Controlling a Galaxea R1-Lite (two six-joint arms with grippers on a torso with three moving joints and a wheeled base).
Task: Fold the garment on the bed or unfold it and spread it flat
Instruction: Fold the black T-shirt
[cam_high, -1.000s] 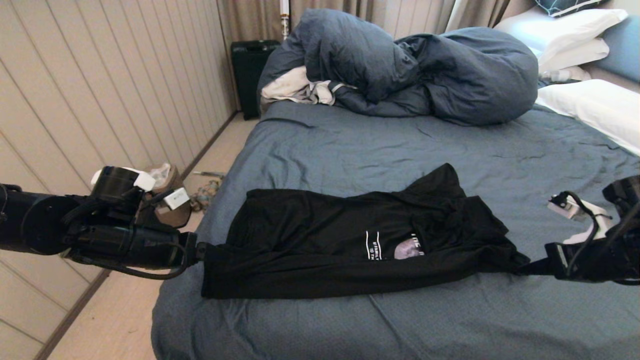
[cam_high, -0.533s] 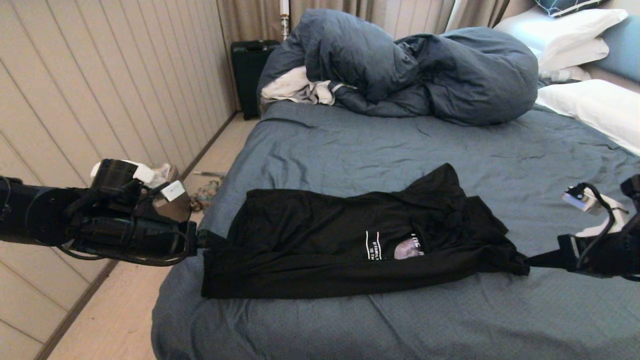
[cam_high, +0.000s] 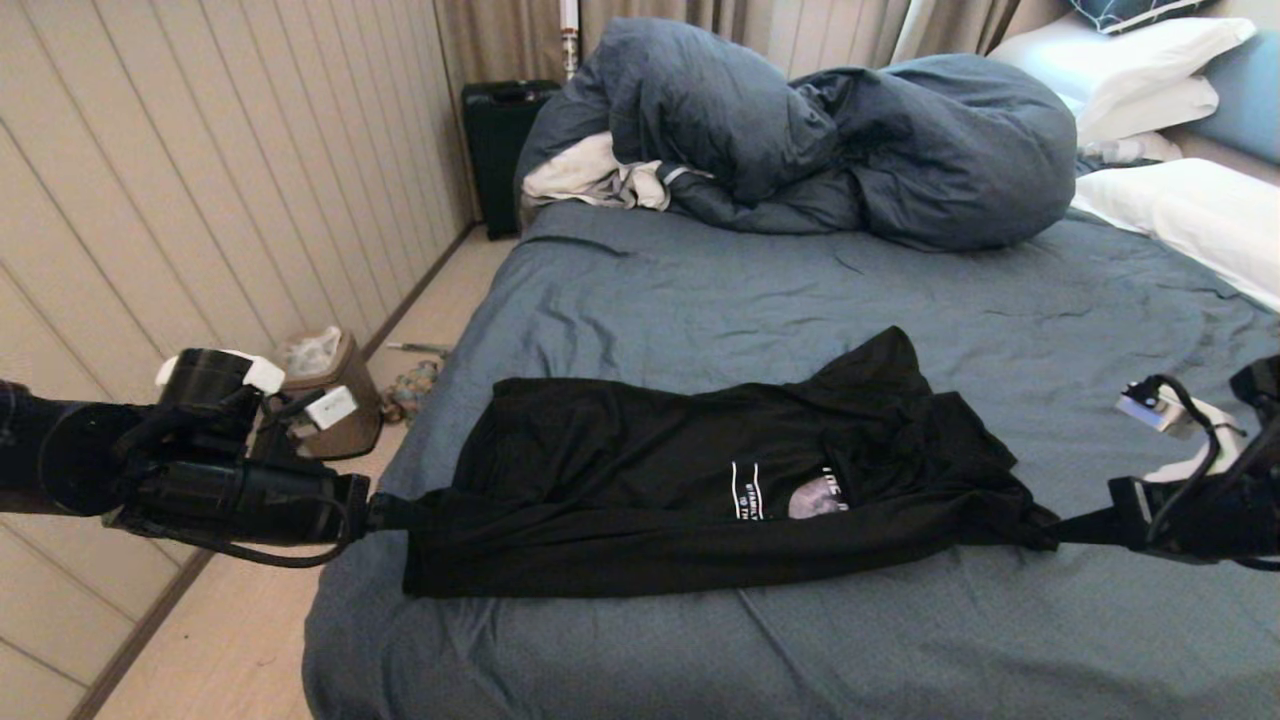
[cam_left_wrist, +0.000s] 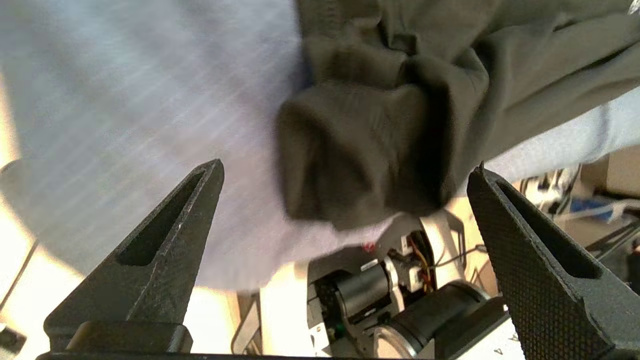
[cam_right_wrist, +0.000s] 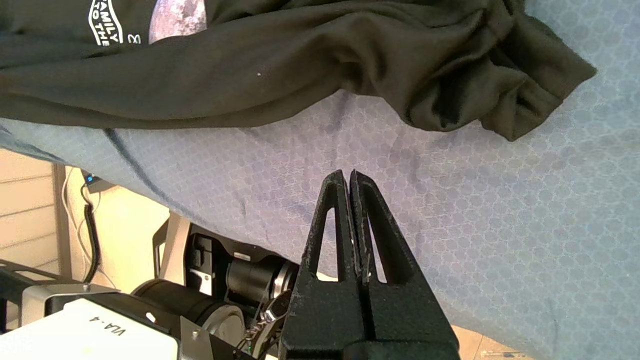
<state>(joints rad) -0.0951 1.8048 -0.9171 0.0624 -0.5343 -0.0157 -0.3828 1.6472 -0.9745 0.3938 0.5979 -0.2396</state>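
The garment (cam_high: 640, 480), a black T-shirt with its grey moon print and white lettering showing, lies doubled lengthwise in a long band across the bed (cam_high: 700, 290), near its front edge. My left gripper (cam_high: 385, 512) sits at the garment's left end, over the bed's side edge. In the left wrist view its jaws (cam_left_wrist: 346, 169) stand wide open, with the bunched end of the garment (cam_left_wrist: 380, 125) just beyond the fingertips and not pinched. My right gripper (cam_high: 1075, 525) is at the garment's crumpled right end. It (cam_right_wrist: 348, 172) is shut on nothing, a little short of the garment (cam_right_wrist: 300, 75).
A bulky dark-blue duvet (cam_high: 820, 130) and a white cloth (cam_high: 590, 175) are heaped at the bed's far side, with white pillows (cam_high: 1190, 210) at the right. On the floor to the left stand a bin (cam_high: 330, 385) and a black case (cam_high: 500, 140) by the panelled wall.
My left arm has drawn back to the left and dropped slightly, away from the garment's left end. The right arm has hardly moved. The garment has stayed where it lay.
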